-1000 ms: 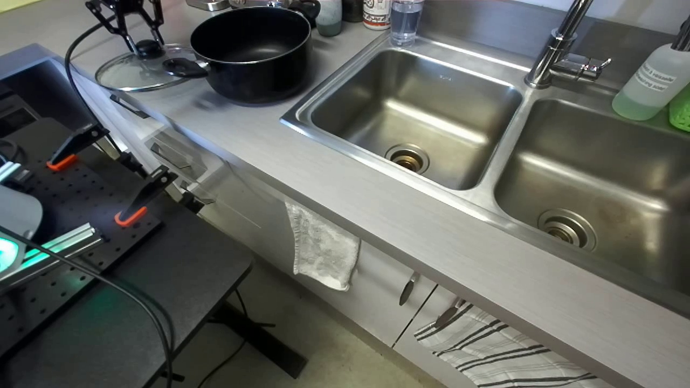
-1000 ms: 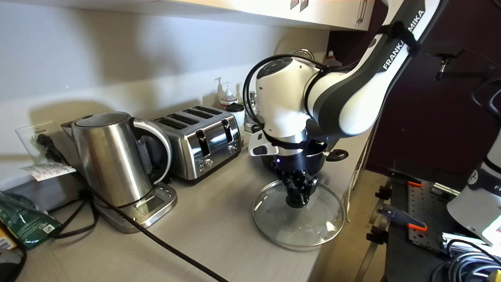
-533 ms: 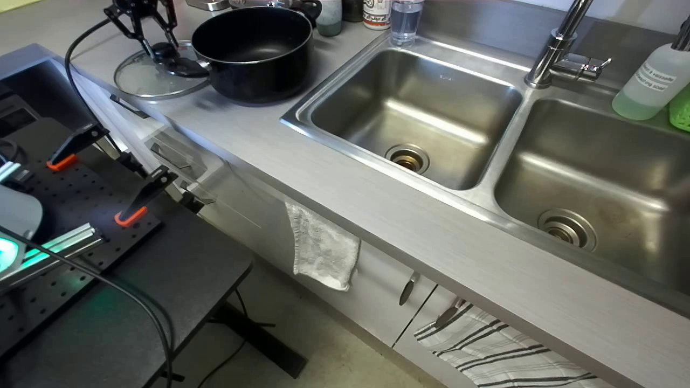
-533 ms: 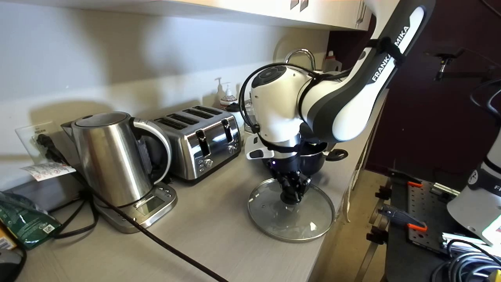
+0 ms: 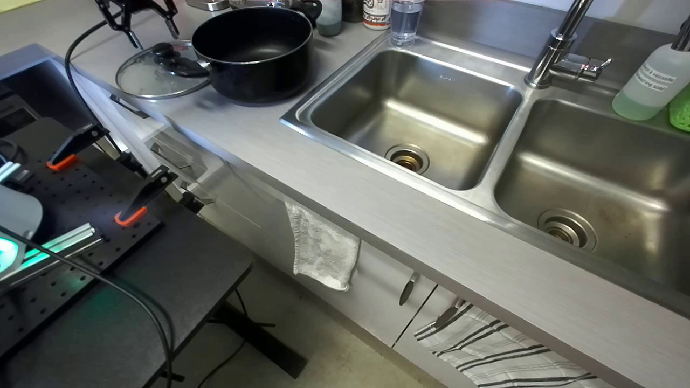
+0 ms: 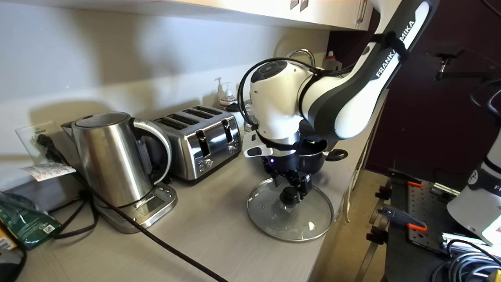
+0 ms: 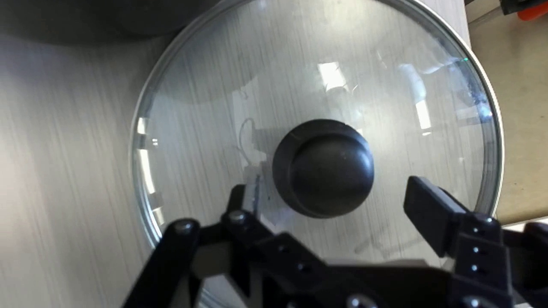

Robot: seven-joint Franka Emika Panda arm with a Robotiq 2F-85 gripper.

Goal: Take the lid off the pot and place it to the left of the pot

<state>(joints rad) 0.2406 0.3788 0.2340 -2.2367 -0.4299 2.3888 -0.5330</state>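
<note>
The glass lid (image 7: 205,107) with its black knob (image 7: 329,175) lies flat on the counter beside the pot. In both exterior views the lid (image 5: 143,78) (image 6: 270,219) sits close to the pot (image 5: 259,75) (image 6: 311,161), whose near handle (image 5: 186,67) hides part of it in an exterior view. The pot is uncovered, with its dark inside showing. My gripper (image 7: 332,196) stands open over the lid, one finger on either side of the knob and neither touching it in the wrist view. In an exterior view the gripper (image 5: 155,40) is partly cut off at the top.
A double steel sink (image 5: 415,118) lies beyond the pot. The toaster (image 6: 199,145) and kettle (image 6: 113,160) stand along the wall, and a black cable (image 6: 164,244) crosses the counter. The lid's rim reaches the counter's front edge (image 7: 467,25).
A second ago my gripper was shut on the knob, with the lid farther from the pot. The lid moved nearer the pot and settled on the counter; then the jaws opened and released the knob.
</note>
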